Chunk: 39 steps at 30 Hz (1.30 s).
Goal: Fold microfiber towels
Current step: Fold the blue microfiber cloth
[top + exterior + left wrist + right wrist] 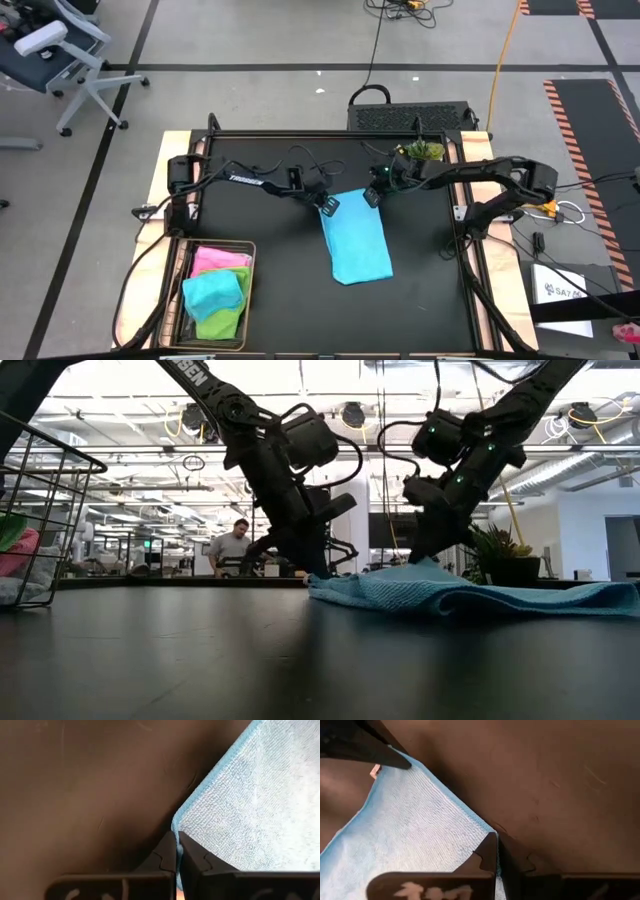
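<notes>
A light blue towel point(358, 245) lies in the middle of the black table, long side running from far to near. It also shows in the low view point(470, 595). My left gripper point(327, 207) is shut on its far left corner. My right gripper point(371, 196) is shut on its far right corner. A wire basket point(250, 300) at the near left holds a pink towel point(215, 258), a teal towel point(213, 292) and a lime green towel point(222, 322). No grey-white towel shows. My left gripper pinches the towel's far left corner point(176, 822) between its two fingers, coming slanting down from the far left. The corner sits just off the table and the rest lies flat. My right gripper pinches the far right corner point(487, 831) between its two fingers, slanting down from the far right. In the low view that corner point(428, 566) is raised a little above the table.
A small potted plant point(424, 151) stands at the far right, close behind my right arm. A black case point(410, 117) lies beyond the far edge. Bare table lies near and right of the towel. A person point(233, 545) sits far back in the room.
</notes>
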Available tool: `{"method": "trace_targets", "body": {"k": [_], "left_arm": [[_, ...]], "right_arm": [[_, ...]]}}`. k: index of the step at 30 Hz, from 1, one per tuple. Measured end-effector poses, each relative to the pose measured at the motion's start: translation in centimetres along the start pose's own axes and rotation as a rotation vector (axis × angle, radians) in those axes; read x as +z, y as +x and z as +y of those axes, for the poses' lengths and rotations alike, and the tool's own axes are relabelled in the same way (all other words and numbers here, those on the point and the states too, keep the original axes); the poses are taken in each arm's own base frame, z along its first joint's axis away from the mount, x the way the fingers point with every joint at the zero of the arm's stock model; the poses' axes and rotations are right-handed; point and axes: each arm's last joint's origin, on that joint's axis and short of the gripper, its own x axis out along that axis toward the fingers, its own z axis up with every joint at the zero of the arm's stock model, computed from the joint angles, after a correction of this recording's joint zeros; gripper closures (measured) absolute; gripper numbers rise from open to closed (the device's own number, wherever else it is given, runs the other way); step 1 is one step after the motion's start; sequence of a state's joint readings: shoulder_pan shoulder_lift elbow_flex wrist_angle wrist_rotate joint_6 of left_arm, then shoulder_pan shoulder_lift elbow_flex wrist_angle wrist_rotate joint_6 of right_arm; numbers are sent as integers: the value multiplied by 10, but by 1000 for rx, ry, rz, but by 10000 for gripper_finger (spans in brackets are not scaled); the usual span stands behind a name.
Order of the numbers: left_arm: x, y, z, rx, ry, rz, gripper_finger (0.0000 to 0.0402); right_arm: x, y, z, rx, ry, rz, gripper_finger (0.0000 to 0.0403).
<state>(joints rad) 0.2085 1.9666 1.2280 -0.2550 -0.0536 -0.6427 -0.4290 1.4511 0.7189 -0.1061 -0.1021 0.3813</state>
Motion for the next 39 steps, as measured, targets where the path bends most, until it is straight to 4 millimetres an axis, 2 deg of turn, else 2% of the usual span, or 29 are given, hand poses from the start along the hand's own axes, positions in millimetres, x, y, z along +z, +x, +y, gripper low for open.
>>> {"method": "trace_targets", "body": {"k": [6,17,24,35,39], "left_arm": [[8,-14,-5,-38,2,-51,399],[12,-41,-17,-97,22,-109,400],[4,-51,-28,-113,41,-93,401],[-11,-91,-57,-151,61,-167,401],[-24,-94,-67,-146,58,-163,401]], "right_arm": [[-5,-12,3,-52,-17,26,402],[-13,-36,23,0,-52,17,403],[-24,-51,37,30,-65,38,403],[-42,-69,61,100,-78,57,403],[-48,-75,70,140,-80,64,403]]}}
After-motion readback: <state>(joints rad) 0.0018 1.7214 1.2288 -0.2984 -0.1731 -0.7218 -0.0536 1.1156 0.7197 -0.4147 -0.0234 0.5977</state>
